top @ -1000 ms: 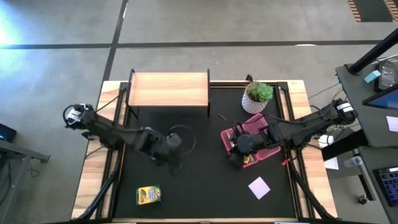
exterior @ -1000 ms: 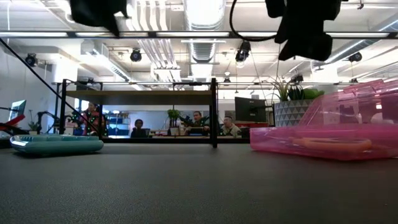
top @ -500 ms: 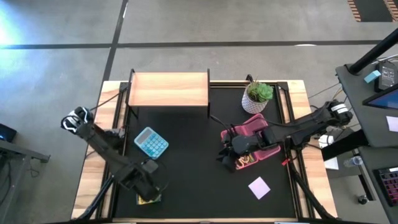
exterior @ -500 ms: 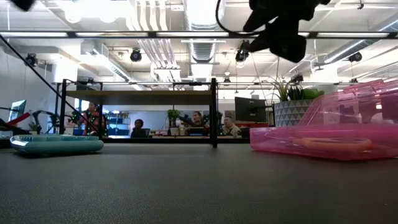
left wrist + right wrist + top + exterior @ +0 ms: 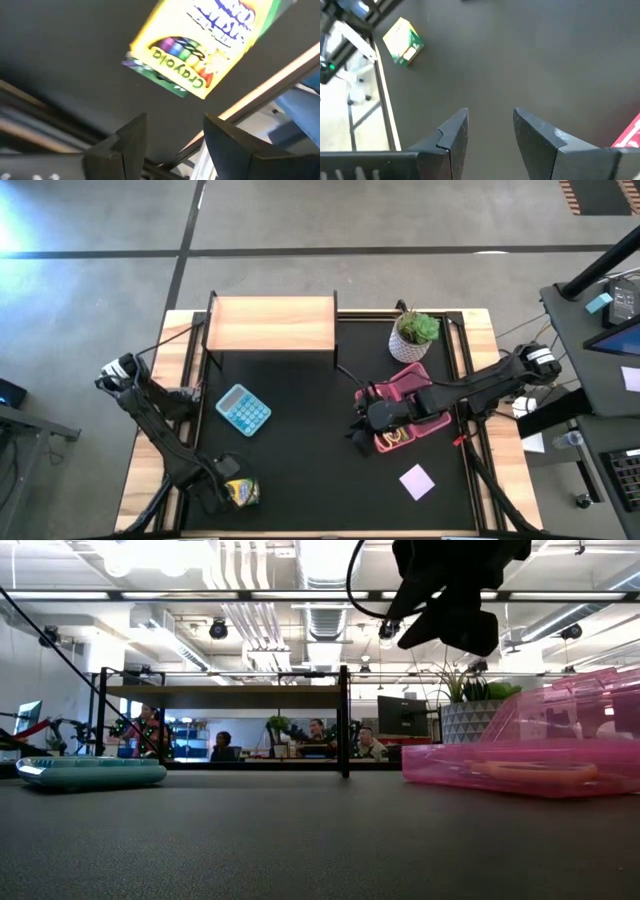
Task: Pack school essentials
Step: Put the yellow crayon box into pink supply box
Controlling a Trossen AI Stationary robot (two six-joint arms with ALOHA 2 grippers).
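The crayon box (image 5: 239, 493) lies at the mat's near left edge, now with the left gripper (image 5: 215, 496) swung down beside it, fingers spread and empty, ready to pick it, while the right gripper (image 5: 362, 420), also spread, hangs beside the case (image 5: 410, 380).

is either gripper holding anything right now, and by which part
Nothing is held. The left gripper hangs open just short of the crayon box; the right gripper is open over bare mat.

Open-plan office/lab: exposed ceiling ducts (image 5: 250, 600), seated people (image 5: 318, 738) at monitors (image 5: 398, 715) (far side), polished concrete floor (image 5: 300, 220) around table (image 5: 300, 430).
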